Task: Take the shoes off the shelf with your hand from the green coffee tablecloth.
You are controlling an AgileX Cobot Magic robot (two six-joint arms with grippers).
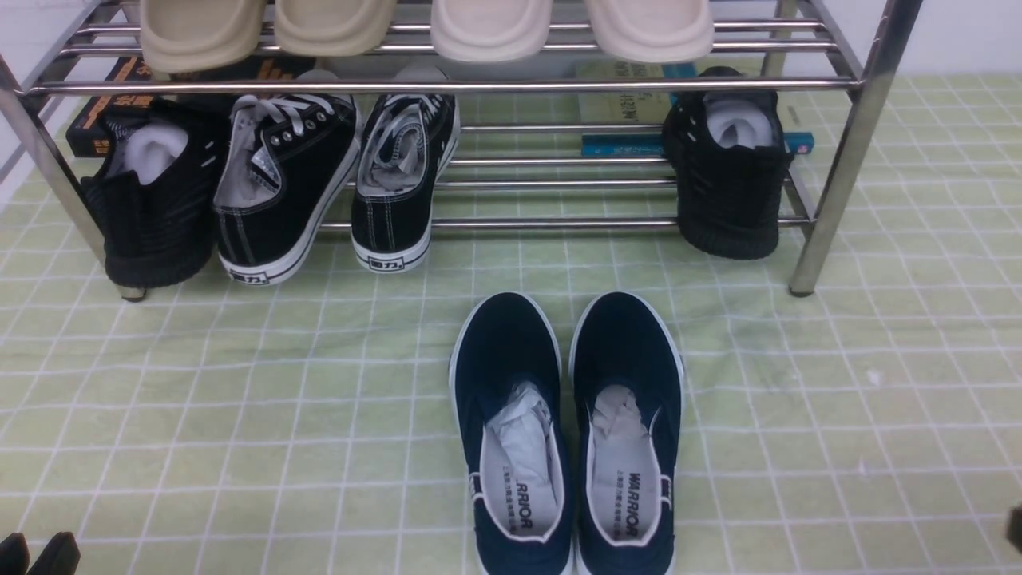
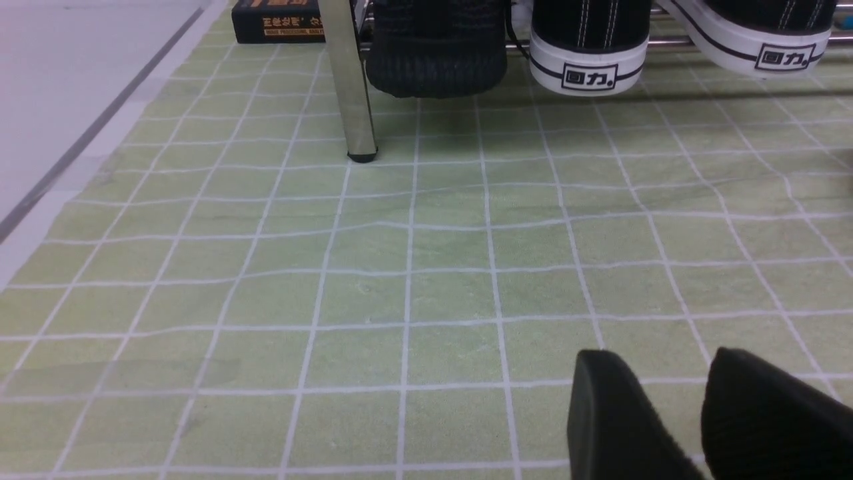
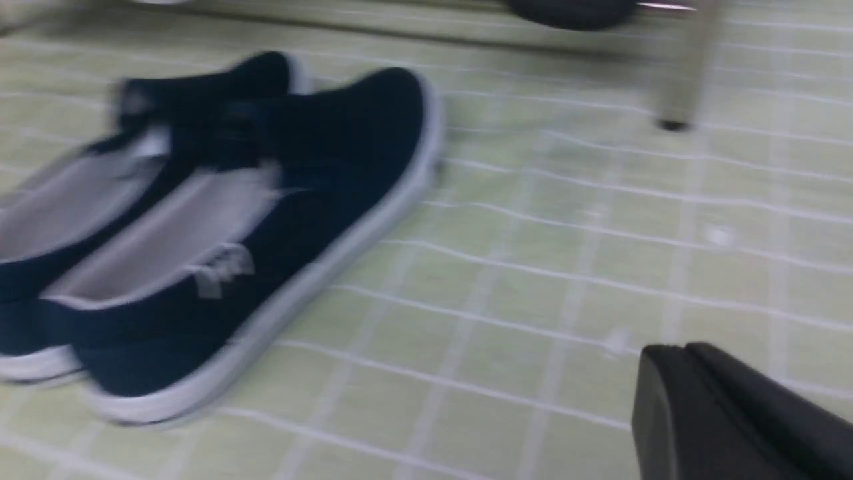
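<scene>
Right gripper (image 3: 673, 400): fingers pressed together and holding nothing, low over the green coffee tablecloth (image 1: 239, 415); in the front view only a dark sliver of it shows at the edge.
Left gripper (image 2: 673, 413): jaws apart with cloth visible between them, empty, parked low near the cloth's close edge.
Shoes (image 1: 568, 435): the navy pair stands side by side on the cloth, toes toward the shelf, off to one side of the right jaws and well apart from them; nothing touches either shoe.
Step in hand: judged from this layout, the pair is already off the shelf and the right arm appears clear of it; blur in its wrist view suggests motion.
Next move: probably only retreating and parking; no further grasp looks needed.
Writing on shoes: "WARRIOR" reads on both white insoles, with small print beside it too fine to read.
Shelf (image 1: 830, 192): chrome rack beyond the pair, far ahead of both jaws.
Black lace-up sneakers (image 1: 335, 184): heel tabs carry the boxed mark "回力".
Books (image 1: 112, 120): orange lettering on a black cover, not legible.
</scene>
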